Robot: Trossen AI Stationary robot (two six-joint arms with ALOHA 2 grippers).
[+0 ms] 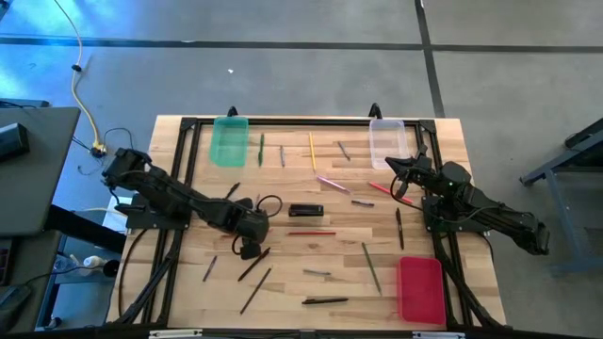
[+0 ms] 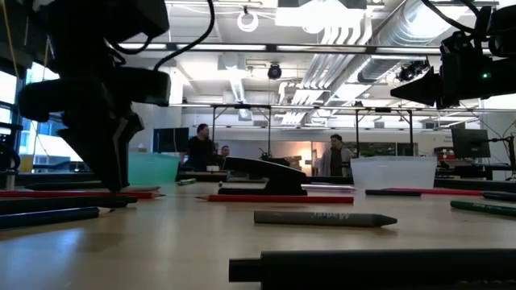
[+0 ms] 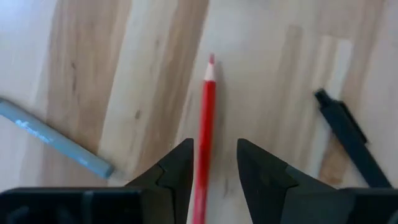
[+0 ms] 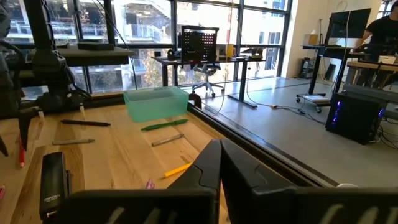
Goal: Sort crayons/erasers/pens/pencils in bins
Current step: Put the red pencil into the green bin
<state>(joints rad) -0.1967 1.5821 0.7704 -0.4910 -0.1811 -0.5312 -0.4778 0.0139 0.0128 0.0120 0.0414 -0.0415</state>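
Left wrist view settles the key relation: the red pencil point(image 3: 208, 118) lies on the bench point(image 3: 261, 74) with its long axis running straight out between the left claw's point(image 3: 214, 163) two fingers, tip pointing away. The fingers stand a little apart, one on each side of the shaft, and I cannot tell whether they touch it yet (it looks unlifted). In the high view this claw point(image 1: 249, 247) sits near the bench middle, arm stretched low from the left edge, far nearer than the right. The right claw point(image 1: 396, 171) waits raised beside the clear bin point(image 1: 387, 141), fingers together, empty.
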